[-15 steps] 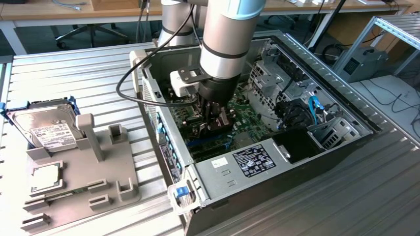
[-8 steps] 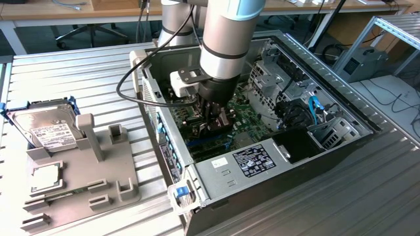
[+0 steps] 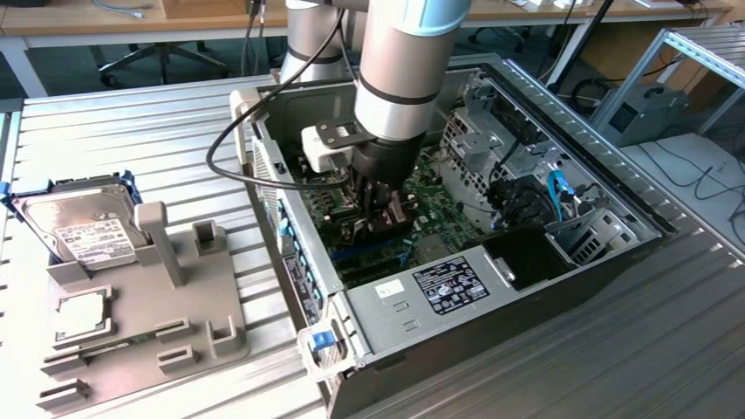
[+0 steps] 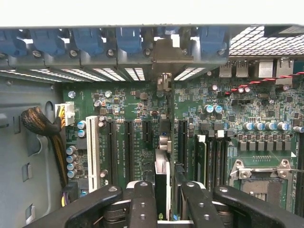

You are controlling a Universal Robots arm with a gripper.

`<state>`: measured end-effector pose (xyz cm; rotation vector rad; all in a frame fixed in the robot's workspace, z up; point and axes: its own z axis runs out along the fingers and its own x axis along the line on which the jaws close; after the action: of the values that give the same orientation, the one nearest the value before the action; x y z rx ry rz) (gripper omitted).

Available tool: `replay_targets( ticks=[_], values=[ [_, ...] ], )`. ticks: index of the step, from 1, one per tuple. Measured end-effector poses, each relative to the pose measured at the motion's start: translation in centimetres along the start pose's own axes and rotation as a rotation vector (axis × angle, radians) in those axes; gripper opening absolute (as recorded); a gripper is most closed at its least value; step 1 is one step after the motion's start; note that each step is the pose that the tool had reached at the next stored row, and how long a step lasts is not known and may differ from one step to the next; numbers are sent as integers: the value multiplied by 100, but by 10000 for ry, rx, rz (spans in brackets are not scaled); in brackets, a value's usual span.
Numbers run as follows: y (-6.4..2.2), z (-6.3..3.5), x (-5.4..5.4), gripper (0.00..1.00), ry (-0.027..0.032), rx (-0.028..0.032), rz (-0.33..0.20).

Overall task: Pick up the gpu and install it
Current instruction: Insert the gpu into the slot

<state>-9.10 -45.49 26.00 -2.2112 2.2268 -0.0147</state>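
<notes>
Between your gripper point(image 4: 161, 199) fingers the gpu point(image 4: 162, 183) stands clamped edge-on, its long axis running along the motherboard point(image 4: 142, 102) slots directly beneath it.

Ribbed metal table point(image 3: 140, 131), wooden desks point(image 3: 128, 22) behind, office chair base point(image 3: 157, 59).

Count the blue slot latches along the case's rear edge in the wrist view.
5 blue latches: four side by side, one apart across a gap in line with the gpu. Another may be hidden in that gap.
</notes>
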Motion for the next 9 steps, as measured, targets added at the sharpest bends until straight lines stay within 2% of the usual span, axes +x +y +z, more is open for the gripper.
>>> replay_targets(
  ticks=[9],
  values=[
    [1,43,0,26,3,-3,0]
  ],
)
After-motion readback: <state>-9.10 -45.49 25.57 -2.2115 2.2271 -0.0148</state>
